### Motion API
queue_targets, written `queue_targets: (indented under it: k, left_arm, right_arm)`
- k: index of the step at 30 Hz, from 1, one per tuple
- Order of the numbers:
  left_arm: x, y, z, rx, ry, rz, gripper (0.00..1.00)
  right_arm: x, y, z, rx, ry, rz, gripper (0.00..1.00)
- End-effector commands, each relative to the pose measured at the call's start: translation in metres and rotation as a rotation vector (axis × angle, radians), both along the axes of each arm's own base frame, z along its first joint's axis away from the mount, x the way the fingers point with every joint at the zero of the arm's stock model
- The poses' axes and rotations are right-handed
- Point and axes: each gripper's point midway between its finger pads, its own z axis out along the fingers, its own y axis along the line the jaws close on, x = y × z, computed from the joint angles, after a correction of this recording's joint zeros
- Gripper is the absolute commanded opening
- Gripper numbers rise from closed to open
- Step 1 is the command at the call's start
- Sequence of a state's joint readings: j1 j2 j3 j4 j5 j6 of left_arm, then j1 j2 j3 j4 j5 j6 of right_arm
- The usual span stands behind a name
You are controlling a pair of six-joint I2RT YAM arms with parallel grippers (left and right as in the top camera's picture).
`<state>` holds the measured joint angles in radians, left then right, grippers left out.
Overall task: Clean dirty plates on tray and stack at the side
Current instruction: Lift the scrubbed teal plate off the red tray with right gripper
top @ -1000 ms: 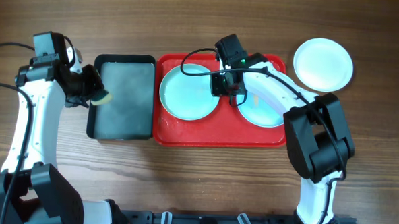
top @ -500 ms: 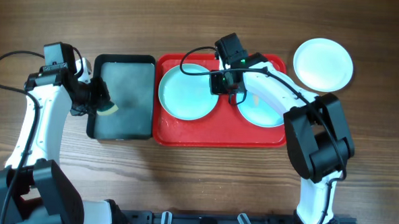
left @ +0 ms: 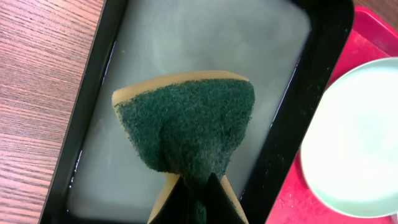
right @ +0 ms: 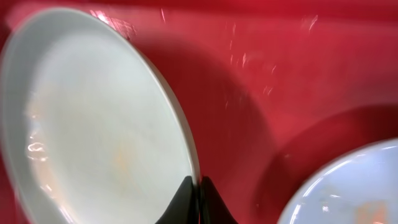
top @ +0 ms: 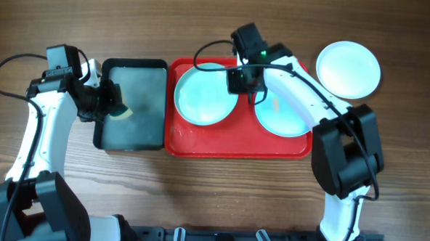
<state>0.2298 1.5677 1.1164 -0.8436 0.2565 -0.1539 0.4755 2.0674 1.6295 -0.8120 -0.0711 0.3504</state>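
Note:
Inside the red tray point(top: 236, 145) a pale aqua plate point(top: 205, 97) sits on the left, tilted, with its right rim raised. My right gripper point(top: 240, 81) is shut on that rim. In the right wrist view the fingertips point(right: 198, 200) pinch the plate's point(right: 93, 124) edge above the tray point(right: 280, 74). A second aqua plate point(top: 280, 117) lies flat on the tray's right side, with brownish marks on it. A white plate point(top: 348, 68) rests on the table at the far right. My left gripper point(top: 108, 105) is shut on a green and yellow sponge point(left: 186, 124).
A grey tray with a black rim point(top: 131, 135) stands just left of the red tray, its wet floor point(left: 205, 37) under the sponge. The right arm reaches across the second plate. Bare wooden table lies all around.
The left arm has carried the sponge rightward, from the grey tray's left rim to above its inside. The right gripper has closed fully on the plate's rim and tipped it up.

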Motion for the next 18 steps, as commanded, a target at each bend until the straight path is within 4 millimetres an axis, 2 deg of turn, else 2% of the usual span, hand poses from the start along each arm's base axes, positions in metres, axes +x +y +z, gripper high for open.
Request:
queue_targets:
  k: [1, 5, 11, 14, 18]
  left_arm:
    - [0.001, -0.004, 0.005, -0.010, -0.024, -0.024, 0.04]
    - [0.000, -0.010, 0.004, -0.011, -0.018, -0.041, 0.04]
    - [-0.002, -0.012, 0.003, 0.009, -0.006, -0.050, 0.04]
    - [-0.011, 0.001, -0.002, 0.069, 0.054, 0.028, 0.04]
    - [-0.015, -0.001, -0.003, 0.059, 0.070, 0.024, 0.04]
  right_arm:
    - [0.028, 0.004, 0.064, 0.016, -0.168, -0.008, 0.04]
    - [0.036, 0.024, 0.084, 0.056, -0.233, 0.010, 0.04]
    - [0.036, 0.079, 0.105, 0.120, -0.371, 0.090, 0.04]
    - [0.037, 0.096, 0.115, 0.080, -0.464, 0.112, 0.04]
    - [0.042, 0.115, 0.130, 0.006, -0.613, 0.169, 0.04]
